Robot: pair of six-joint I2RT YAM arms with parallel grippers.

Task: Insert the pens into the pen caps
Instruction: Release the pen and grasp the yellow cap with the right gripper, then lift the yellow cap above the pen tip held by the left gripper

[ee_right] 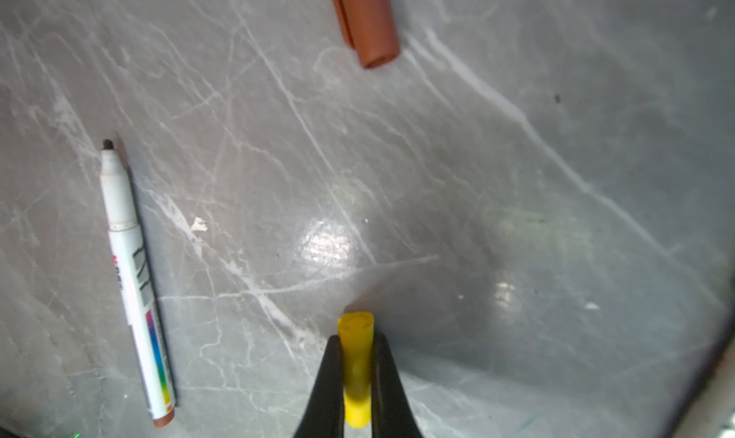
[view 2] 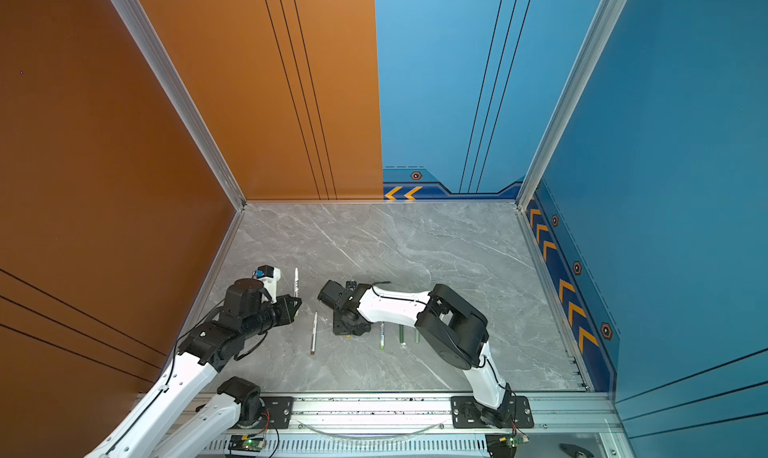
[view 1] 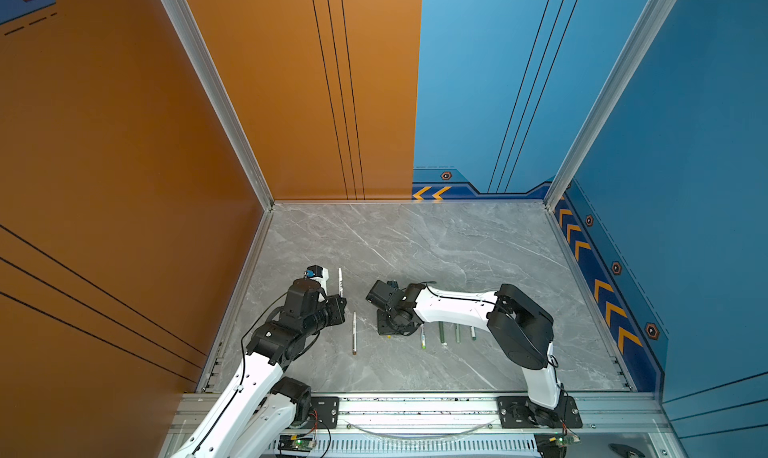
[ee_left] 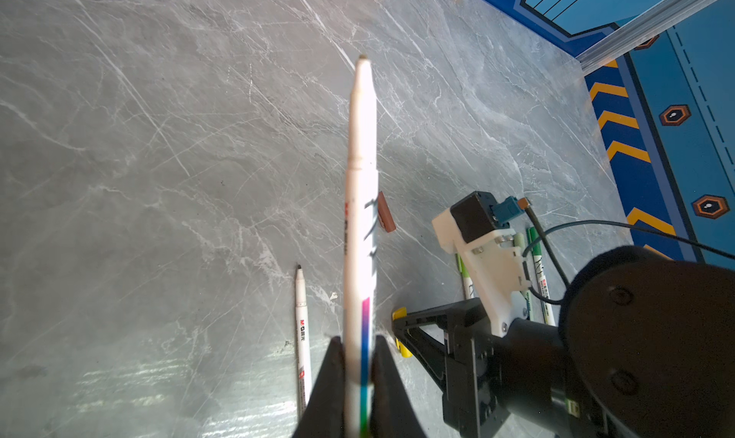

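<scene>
My left gripper (ee_left: 358,341) is shut on a white-barrelled pen (ee_left: 360,201) with a rainbow stripe, whose bare tip points away over the table. In both top views this pen (view 1: 340,281) juts out past the left gripper (view 1: 340,298). My right gripper (ee_right: 356,338) is shut on a yellow pen cap (ee_right: 355,356), low over the table. From the left wrist view that cap (ee_left: 399,315) shows between the right fingers. A brown pen cap (ee_right: 368,22) lies loose ahead of it. A brown-ended white pen (view 1: 354,333) lies flat between the two arms.
Several more pens lie side by side under the right arm: a lime-ended one (view 1: 422,338), a dark green one (view 1: 441,333), a pale green one (view 1: 457,333) and a green-ended one (view 1: 473,333). Walls close in the grey marble table (view 1: 415,243) on three sides.
</scene>
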